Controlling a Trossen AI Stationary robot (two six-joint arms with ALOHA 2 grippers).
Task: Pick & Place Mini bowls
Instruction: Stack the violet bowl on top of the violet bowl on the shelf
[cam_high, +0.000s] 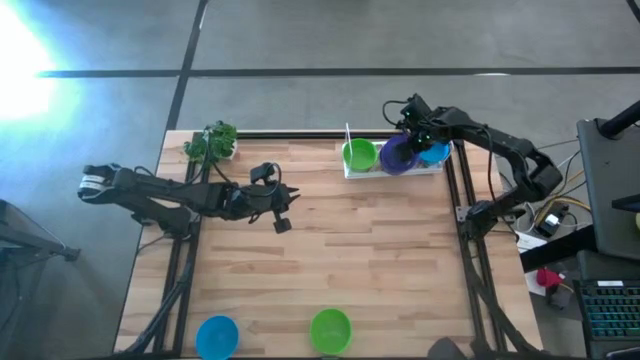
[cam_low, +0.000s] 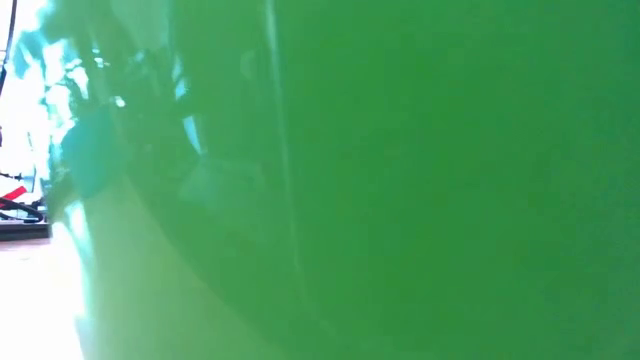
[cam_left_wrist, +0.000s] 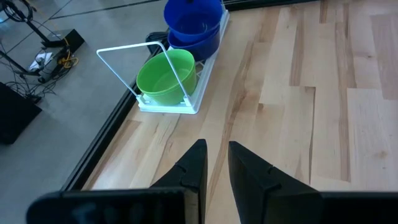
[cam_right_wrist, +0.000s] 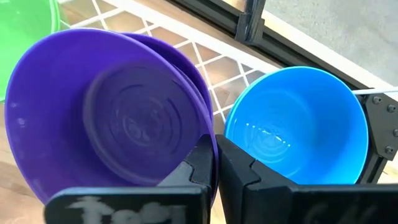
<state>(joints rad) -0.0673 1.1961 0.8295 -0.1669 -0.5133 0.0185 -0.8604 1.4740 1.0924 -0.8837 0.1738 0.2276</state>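
The rim of a purple bowl (cam_right_wrist: 112, 112) is pinched over the white rack (cam_high: 352, 172) by the right gripper (cam_right_wrist: 214, 165), jaws pressed nearly together; the left gripper (cam_left_wrist: 216, 165) is held over the worktop (cam_high: 380, 260), jaws slightly parted, empty.

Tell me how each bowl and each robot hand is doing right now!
purple bowl: in the mouth of another purple bowl in the white rack, right gripper fingers pinching its rim.
light blue bowl: in the rack beside it.
green bowl: in the rack, free.
blue bowl: on the table's near edge.
second green bowl: there too.
left gripper: slightly open, empty.
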